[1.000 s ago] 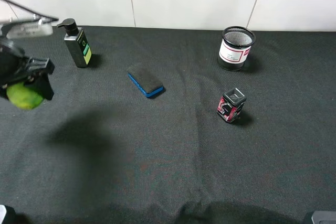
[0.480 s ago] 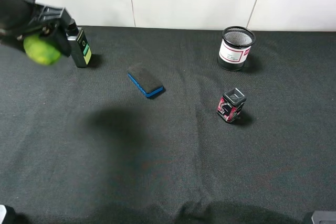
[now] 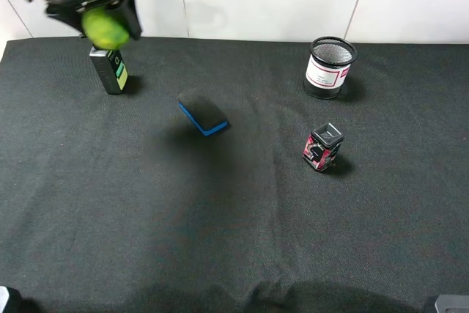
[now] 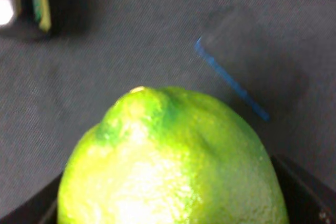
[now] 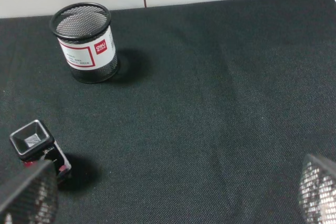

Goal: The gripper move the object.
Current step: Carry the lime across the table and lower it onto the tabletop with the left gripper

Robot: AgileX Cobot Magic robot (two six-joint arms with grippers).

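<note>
Across the whole field of the high view spreads the black cloth table, the largest element. Above its far left corner the left gripper hangs in the air. Its black fingers are clamped on either side of the object, a lime-green fruit held clear of the cloth and, in this view, overlapping the top of the pump bottle. The right gripper carries nothing; its wrist view shows two fingertips spread wide at the frame's lower corners, above bare cloth. Next in size come the mesh cup toward the far right, the blue-edged eraser near the middle, the bottle, and a small red-and-black box in front of the cup. In the left wrist view the object fills the lower middle of the frame, its skin finely pebbled and glossy. Judged from this, it is light, firm and rounded, likely to roll once set down and to slip if pinched off-centre. The sound hold is across its widest girth, with moderate pressure so the rind is not bruised.
</note>
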